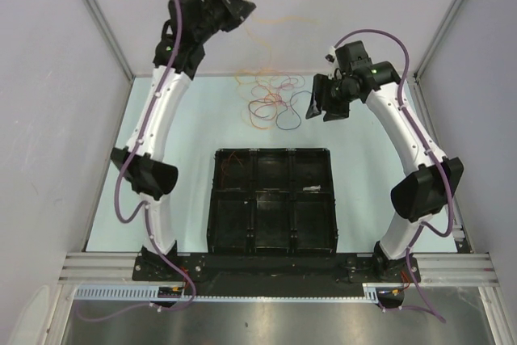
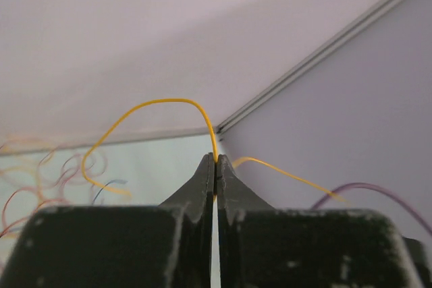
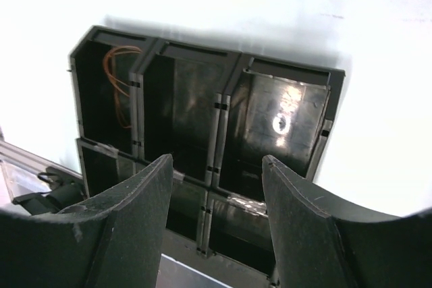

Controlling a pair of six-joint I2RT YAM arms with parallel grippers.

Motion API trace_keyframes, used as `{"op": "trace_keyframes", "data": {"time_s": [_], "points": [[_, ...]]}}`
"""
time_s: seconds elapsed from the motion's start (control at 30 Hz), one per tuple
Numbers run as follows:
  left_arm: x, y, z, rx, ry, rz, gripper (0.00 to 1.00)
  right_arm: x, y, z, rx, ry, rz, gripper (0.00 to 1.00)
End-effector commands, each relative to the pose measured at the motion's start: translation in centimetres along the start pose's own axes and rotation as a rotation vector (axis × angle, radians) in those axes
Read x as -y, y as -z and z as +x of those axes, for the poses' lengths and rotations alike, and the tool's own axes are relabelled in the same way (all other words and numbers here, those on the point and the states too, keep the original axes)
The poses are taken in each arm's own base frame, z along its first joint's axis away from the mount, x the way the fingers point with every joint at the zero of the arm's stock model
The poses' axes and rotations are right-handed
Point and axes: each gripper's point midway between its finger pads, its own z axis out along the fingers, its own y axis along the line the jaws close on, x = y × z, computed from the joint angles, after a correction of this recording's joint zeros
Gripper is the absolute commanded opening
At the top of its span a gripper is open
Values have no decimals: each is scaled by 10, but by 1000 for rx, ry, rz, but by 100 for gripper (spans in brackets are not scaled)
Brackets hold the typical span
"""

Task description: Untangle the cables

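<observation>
A loose tangle of thin cables [image 1: 271, 96], orange, red, crimson and dark blue, lies on the table at the far middle. My left gripper [image 1: 248, 7] is raised high at the back, shut on a thin orange cable [image 2: 162, 102] that arcs from its tips [image 2: 217, 160] down toward the tangle [image 2: 40, 180]. My right gripper [image 1: 313, 105] is open and empty just right of the tangle. In the right wrist view its fingers [image 3: 145, 193] frame the black tray [image 3: 229, 99]. An orange cable [image 3: 115, 79] lies in one tray compartment.
A black compartment tray [image 1: 273, 199] sits in the middle of the table, near the arm bases. Grey enclosure walls [image 1: 48, 78] stand left, right and behind. Purple hoses [image 1: 133, 191] run along both white arms.
</observation>
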Motion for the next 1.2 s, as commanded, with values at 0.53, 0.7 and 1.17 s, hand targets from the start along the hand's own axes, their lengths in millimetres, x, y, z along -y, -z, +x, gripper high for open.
{"op": "trace_keyframes", "data": {"time_s": [0.53,0.7,1.17], "points": [[203,208,-119,187,-3,594,0,-97,89,-33,261,92,-398,61],[236,244,-113,126,3,757,1,-116,100,-26,266,152,-462,61],[247,269,-108,100,46,816,0,-143,69,-6,296,269,-517,69]]}}
